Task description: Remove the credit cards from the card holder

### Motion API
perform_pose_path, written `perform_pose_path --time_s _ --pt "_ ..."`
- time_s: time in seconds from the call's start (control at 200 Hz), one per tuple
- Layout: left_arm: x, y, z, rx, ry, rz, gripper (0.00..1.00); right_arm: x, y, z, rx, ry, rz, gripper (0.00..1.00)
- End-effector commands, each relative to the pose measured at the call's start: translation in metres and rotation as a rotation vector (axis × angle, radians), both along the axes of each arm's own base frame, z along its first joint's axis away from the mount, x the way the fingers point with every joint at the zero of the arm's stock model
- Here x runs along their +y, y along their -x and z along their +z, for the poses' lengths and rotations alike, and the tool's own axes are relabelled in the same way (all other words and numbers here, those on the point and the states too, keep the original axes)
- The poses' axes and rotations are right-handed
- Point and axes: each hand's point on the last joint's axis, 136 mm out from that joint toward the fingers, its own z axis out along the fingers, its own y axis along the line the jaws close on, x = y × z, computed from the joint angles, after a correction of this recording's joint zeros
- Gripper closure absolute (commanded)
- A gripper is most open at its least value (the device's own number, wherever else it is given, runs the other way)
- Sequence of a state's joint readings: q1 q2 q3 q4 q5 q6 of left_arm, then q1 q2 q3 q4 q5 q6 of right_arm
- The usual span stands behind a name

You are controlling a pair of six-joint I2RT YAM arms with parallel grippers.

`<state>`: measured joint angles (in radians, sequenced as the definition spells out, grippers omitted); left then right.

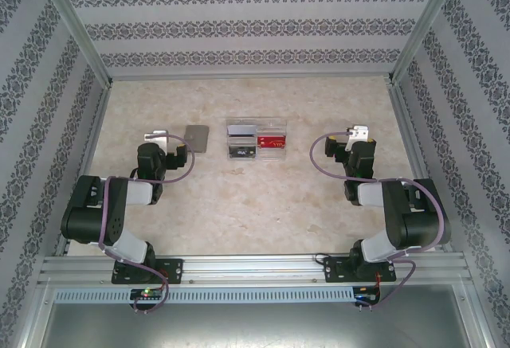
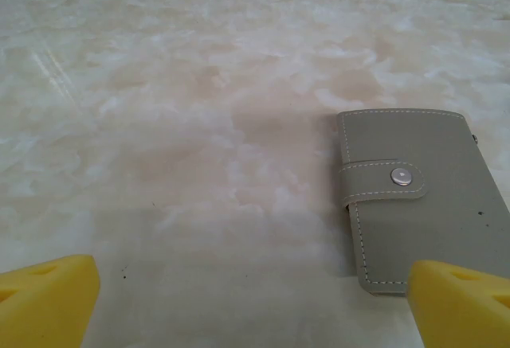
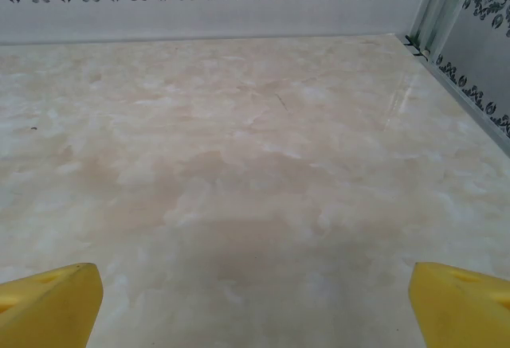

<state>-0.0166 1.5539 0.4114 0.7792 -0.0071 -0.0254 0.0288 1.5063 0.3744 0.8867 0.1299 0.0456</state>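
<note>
You have the card holder lying flat and closed on the bench, left of centre. Its strap wraps over the edge and is fastened by a metal snap. Your left end effector sits just to the holder's left, released, its jaws spread wide and gripping nothing. In the left wrist view, the yellow fingertips stand far apart over bare bench. The holder lies just ahead of the right-hand fingertip, which covers its near corner, so you cannot tell whether they touch. Near the holder on its right, but apart from it, stands a clear two-compartment box with a red item in its right compartment. Your right end effector is well to the right of that box, likewise released and empty. Its fingers are wide apart over bare bench, near the patterned right wall.
</note>
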Motion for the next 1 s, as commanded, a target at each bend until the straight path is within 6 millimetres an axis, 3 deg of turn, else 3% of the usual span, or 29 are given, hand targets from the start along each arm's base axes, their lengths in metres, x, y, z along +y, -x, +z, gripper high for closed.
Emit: perform_pose_path --time_s 0.0,0.894,0.999 --pt "0.005 -0.006 0.010 -0.044 -0.014 0.002 0.01 0.003 -0.003 0.005 -0.015 0.001 0.019 0.02" --pt "0.005 -0.006 0.010 -0.045 -0.011 0.004 0.01 0.004 -0.003 0.005 -0.017 0.003 0.019 0.02" --pt "0.019 -0.007 0.023 -0.023 -0.020 0.091 0.00 0.003 -0.003 0.008 -0.023 0.002 0.012 0.02"
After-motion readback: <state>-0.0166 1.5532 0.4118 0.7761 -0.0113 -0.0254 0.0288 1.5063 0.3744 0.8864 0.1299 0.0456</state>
